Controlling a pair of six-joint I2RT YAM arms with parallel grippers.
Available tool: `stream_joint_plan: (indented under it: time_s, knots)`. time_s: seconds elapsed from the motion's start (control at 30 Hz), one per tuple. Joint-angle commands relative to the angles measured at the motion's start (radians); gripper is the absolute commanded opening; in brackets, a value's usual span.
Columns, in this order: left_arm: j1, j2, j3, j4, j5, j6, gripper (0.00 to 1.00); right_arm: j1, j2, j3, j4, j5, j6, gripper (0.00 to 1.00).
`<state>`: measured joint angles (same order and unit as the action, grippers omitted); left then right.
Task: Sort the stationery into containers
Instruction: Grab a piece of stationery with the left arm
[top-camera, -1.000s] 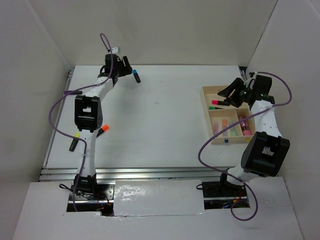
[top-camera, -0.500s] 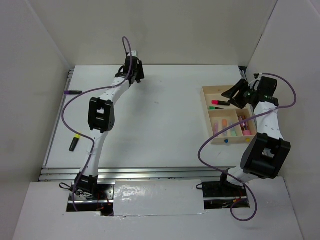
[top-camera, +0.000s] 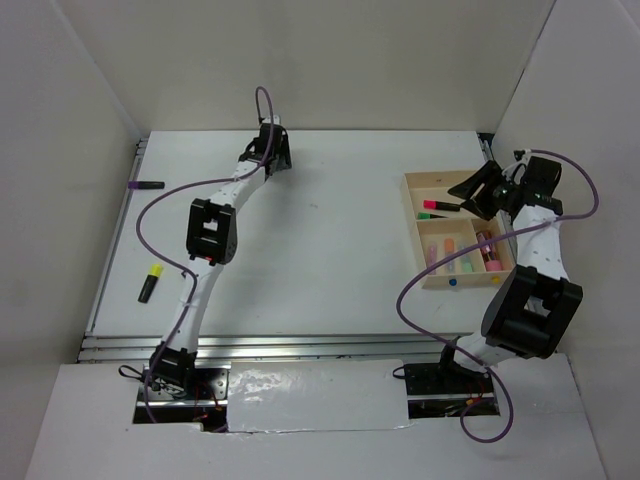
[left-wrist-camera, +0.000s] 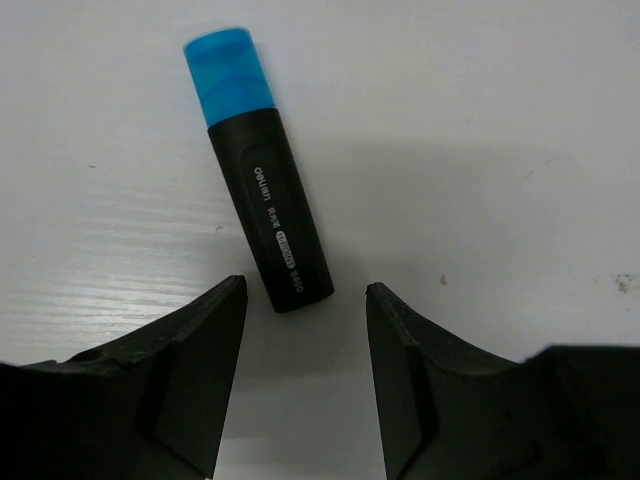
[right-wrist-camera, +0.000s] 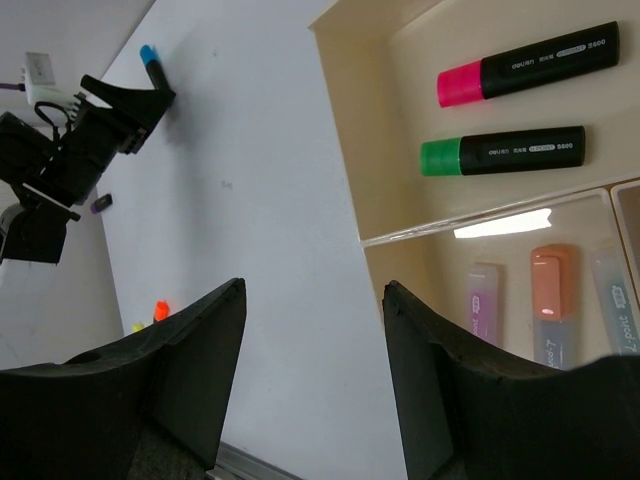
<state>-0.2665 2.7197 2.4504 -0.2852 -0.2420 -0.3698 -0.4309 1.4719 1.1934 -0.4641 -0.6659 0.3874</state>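
A black highlighter with a blue cap (left-wrist-camera: 260, 170) lies on the white table. My left gripper (left-wrist-camera: 305, 292) is open just over its black end, which sits at the gap between the fingertips. From above the left gripper (top-camera: 272, 150) is at the far middle of the table and hides that highlighter. My right gripper (top-camera: 478, 190) is open and empty over the wooden tray (top-camera: 411, 205). In the right wrist view (right-wrist-camera: 315, 285) the tray (right-wrist-camera: 348, 105) holds a pink-capped highlighter (right-wrist-camera: 525, 70), a green-capped one (right-wrist-camera: 500, 152) and pale pens (right-wrist-camera: 552, 300).
A yellow-capped highlighter (top-camera: 150, 282) and a purple-ended marker (top-camera: 148, 185) lie near the table's left edge. An orange end (right-wrist-camera: 160, 308) shows far off in the right wrist view. White walls enclose the table on three sides.
My left arm has swung right along the far side and now hangs over the blue highlighter. My right gripper has drifted slightly right over the tray.
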Motion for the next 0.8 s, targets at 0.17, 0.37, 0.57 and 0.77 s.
stream_joint_plan:
  time_s: [0.17, 0.37, 0.57, 0.77]
  knots:
    - [0.036, 0.069, 0.091, -0.019, 0.026, -0.053, 0.56, -0.045, 0.011, 0.003, -0.008, -0.047, -0.027, 0.64]
    - [0.042, 0.063, 0.075, -0.017, 0.015, -0.057, 0.47, -0.066, 0.011, -0.003, -0.019, -0.066, -0.028, 0.64]
    - [0.047, 0.051, 0.065, -0.049, -0.013, -0.024, 0.37, -0.077, -0.004, -0.006, -0.024, -0.069, -0.028, 0.64]
    - [0.062, 0.035, 0.048, -0.08, 0.01, -0.004, 0.24, -0.078, -0.01, -0.006, -0.024, -0.078, -0.021, 0.64]
